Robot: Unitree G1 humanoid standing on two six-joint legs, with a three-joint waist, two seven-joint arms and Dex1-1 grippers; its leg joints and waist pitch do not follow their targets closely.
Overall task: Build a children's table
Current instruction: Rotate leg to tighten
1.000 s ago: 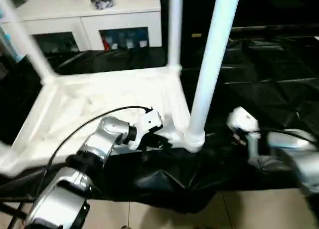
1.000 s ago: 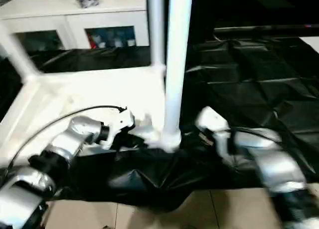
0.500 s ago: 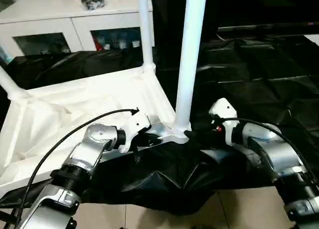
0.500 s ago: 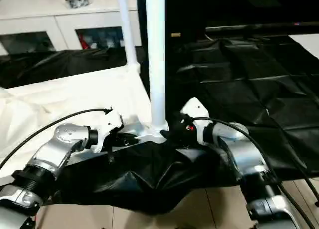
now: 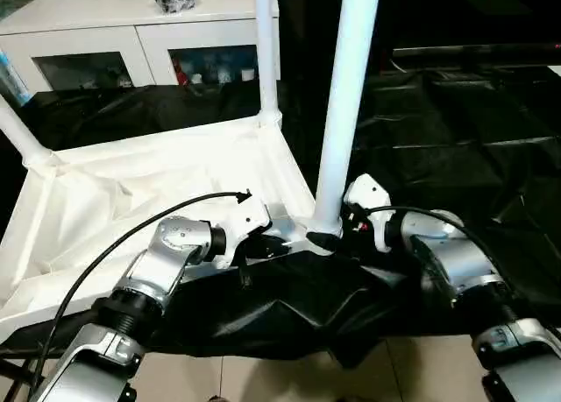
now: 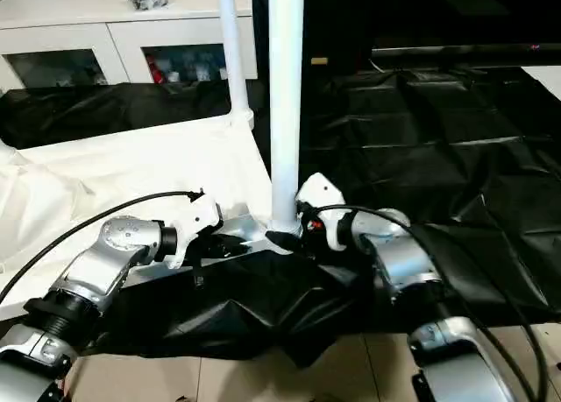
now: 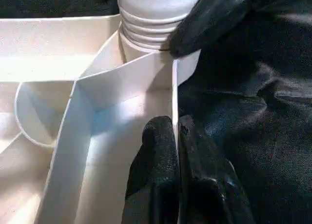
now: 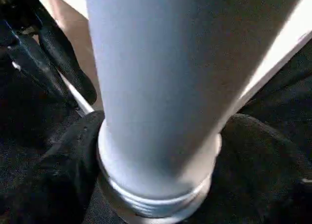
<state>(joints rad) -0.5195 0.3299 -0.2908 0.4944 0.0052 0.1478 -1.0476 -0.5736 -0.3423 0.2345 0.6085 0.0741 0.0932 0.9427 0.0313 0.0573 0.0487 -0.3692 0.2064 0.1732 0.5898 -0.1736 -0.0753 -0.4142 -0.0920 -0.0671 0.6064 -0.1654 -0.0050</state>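
The children's table lies upside down, its white top (image 5: 131,192) ribbed side up on the black cloth. Three white legs stand in its corner sockets: the near leg (image 5: 346,95), a far leg (image 5: 266,52) and one at the left edge (image 5: 17,135). My left gripper (image 7: 176,136) is shut on the top's thin front rim (image 7: 174,87), just left of the near socket. My right gripper (image 8: 158,136) has one black finger on each side of the near leg (image 8: 156,87), pressed against its threaded base. One right finger (image 7: 209,19) shows beside that base.
A white glass-door cabinet (image 5: 140,34) stands behind the work table. Black cloth (image 5: 456,113) covers the table to the right and bunches over its front edge. Tiled floor (image 5: 263,376) lies below. A black cable (image 5: 114,244) arcs over my left forearm.
The camera has shifted. My right gripper has moved left from beside the near leg to around its base and narrowed onto it. The left gripper stays on the rim.
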